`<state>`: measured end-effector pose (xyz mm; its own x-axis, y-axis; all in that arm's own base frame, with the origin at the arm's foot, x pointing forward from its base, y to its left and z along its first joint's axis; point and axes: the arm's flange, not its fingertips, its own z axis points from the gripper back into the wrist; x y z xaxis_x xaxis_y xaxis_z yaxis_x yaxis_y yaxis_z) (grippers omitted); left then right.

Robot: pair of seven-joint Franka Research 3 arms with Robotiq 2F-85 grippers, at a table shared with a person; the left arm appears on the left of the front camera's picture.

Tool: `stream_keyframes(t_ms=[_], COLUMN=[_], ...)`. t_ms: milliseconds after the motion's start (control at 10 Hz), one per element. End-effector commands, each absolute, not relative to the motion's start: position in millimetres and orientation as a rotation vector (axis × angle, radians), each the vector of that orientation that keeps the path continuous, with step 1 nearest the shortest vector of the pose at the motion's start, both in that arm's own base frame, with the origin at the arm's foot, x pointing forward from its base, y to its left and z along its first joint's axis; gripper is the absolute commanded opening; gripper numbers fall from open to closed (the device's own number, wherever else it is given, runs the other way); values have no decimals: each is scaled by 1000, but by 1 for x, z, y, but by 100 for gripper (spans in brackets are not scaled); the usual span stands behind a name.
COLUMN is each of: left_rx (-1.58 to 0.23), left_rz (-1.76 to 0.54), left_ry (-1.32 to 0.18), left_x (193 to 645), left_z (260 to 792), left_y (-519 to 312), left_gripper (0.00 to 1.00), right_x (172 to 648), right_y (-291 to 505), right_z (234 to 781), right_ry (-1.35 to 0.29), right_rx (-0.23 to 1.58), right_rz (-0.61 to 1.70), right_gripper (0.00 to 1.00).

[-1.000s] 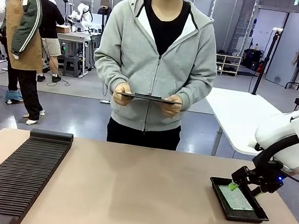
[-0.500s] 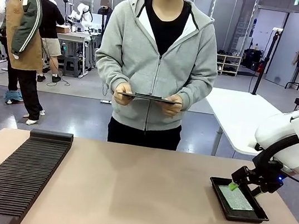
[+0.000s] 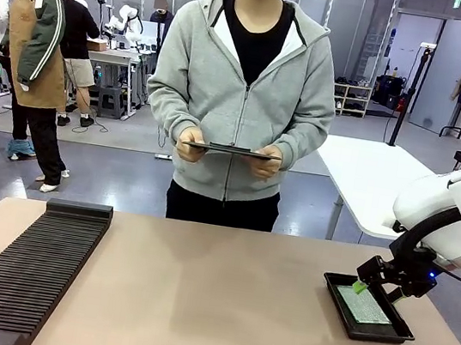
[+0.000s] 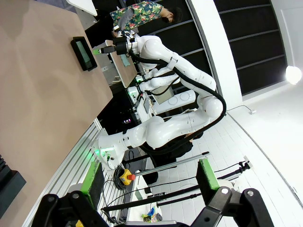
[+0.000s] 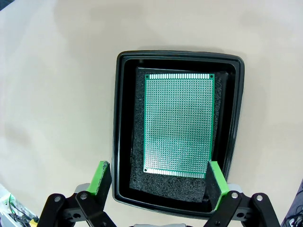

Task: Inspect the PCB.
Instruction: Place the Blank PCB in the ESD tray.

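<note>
text: none legible | labels: none legible; signs: one overhead, too small to read

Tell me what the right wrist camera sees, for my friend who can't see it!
A green PCB lies flat on dark foam inside a black tray on a tan table. The right pincer hangs open above the tray's near end, its green pads touching nothing.

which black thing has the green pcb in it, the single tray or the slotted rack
The single black tray at the table's right, under the right gripper, holds the PCB. The slotted black rack on the left shows none.
</note>
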<state>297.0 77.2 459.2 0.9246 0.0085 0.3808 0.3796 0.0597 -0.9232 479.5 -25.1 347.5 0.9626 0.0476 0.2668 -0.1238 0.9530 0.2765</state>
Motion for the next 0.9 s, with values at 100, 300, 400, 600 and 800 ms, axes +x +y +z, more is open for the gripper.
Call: stream_keyframes(t_ms=[100, 300, 400, 600, 800], left_rx=[-1491, -1491, -1491, -1491, -1491], left_rz=[-290, -290, -290, -290, -290], left_ry=[-320, -320, -320, -320, -320], left_x=[296, 296, 296, 296, 296], left_z=[461, 461, 461, 461, 461], left_y=[78, 78, 78, 78, 78], left_gripper=[100, 100, 100, 100, 100], right_x=[480, 480, 480, 480, 480], right_y=[-25, -25, -25, -25, -25], right_z=[349, 349, 349, 349, 349], right_ry=[-269, -269, -269, -269, -269], right_rx=[291, 291, 291, 291, 291], right_rz=[91, 91, 91, 91, 91], right_gripper=[100, 100, 100, 100, 100])
